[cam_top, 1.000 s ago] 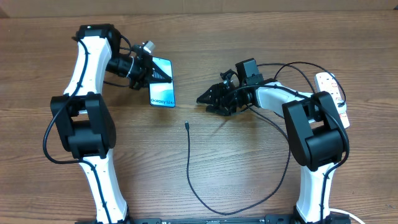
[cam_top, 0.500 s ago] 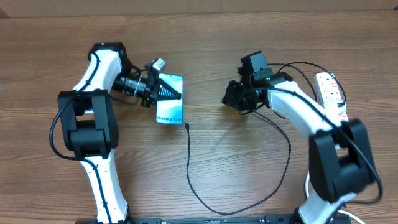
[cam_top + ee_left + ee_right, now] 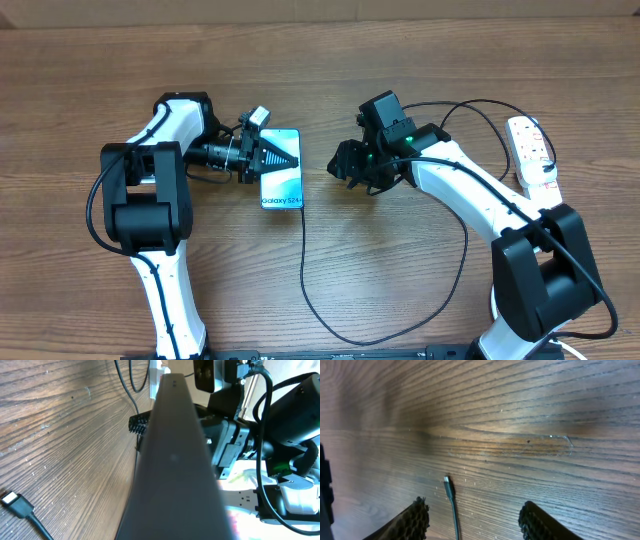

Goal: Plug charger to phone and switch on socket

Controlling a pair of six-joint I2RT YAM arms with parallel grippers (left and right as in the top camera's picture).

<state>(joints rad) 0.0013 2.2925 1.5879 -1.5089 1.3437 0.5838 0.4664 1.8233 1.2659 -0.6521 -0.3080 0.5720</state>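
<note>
Left gripper (image 3: 292, 159) is clamped tight on the phone (image 3: 282, 185), upper-centre of the overhead view. Screen is lit and faces up, "Galaxy" end toward the frame bottom. In the left wrist view the phone (image 3: 175, 460) shows edge-on as a dark slab down the middle, prob. lifted well off the table (image 3: 400, 70), though that is hard to judge.

Right gripper (image 3: 335, 167) sits just right of the phone, jaws apart w/ nothing between them. Its fingertips (image 3: 415, 520) show at the bottom of the right wrist view.

The charger (image 3: 304, 260) lies on the table. Its plug tip (image 3: 448, 481) is just below the phone's lower right corner. The cable runs down, loops along the bottom edge & climbs back up at right.

The socket (image 3: 530, 150) lies at the right edge, well apart from both grippers.
</note>
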